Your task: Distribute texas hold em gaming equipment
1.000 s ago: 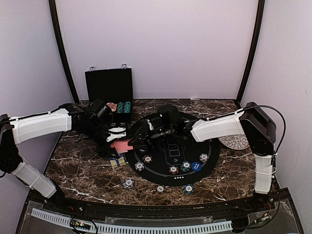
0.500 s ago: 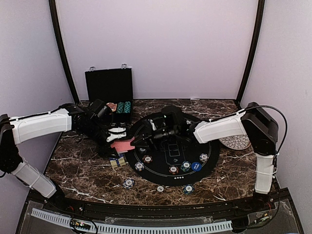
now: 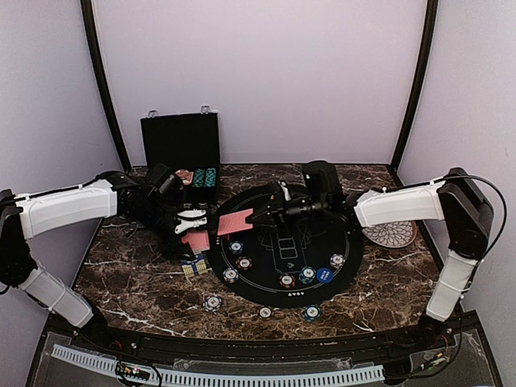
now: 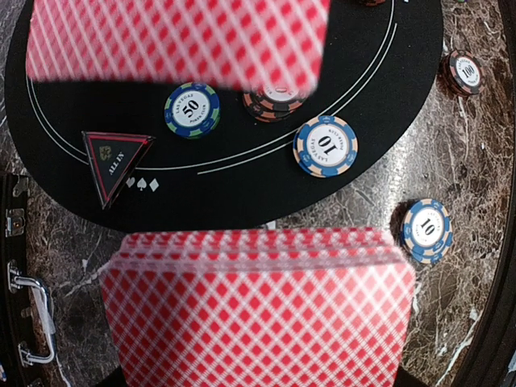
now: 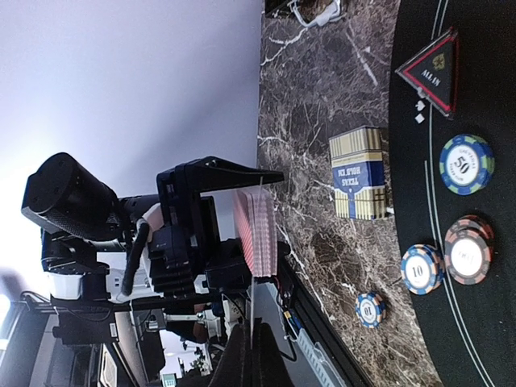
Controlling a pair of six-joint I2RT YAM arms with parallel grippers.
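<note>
My left gripper [image 3: 192, 232] is shut on a deck of red-backed cards [image 3: 199, 240] at the left edge of the black round mat [image 3: 355, 242]. The deck fills the bottom of the left wrist view [image 4: 258, 314] and hides the fingers there. My right gripper [image 3: 270, 214] is shut on a single red-backed card [image 3: 235, 222], held above the mat just right of the deck. That card shows edge-on in the right wrist view [image 5: 252, 302] and blurred in the left wrist view [image 4: 177, 40]. Several striped chips [image 3: 244, 263] and a blue marker disc [image 3: 324, 275] lie on the mat.
A blue and yellow card box [image 3: 196, 268] lies left of the mat. Three chips [image 3: 213, 303] sit on the marble near the front. An open black case [image 3: 181, 153] stands at the back left. A white patterned plate [image 3: 389, 234] is at right. A triangular all-in marker [image 4: 117, 161] is on the mat.
My right gripper has drawn back to the right from the deck, carrying one red-backed card out over the mat. The left gripper and deck have stayed put.
</note>
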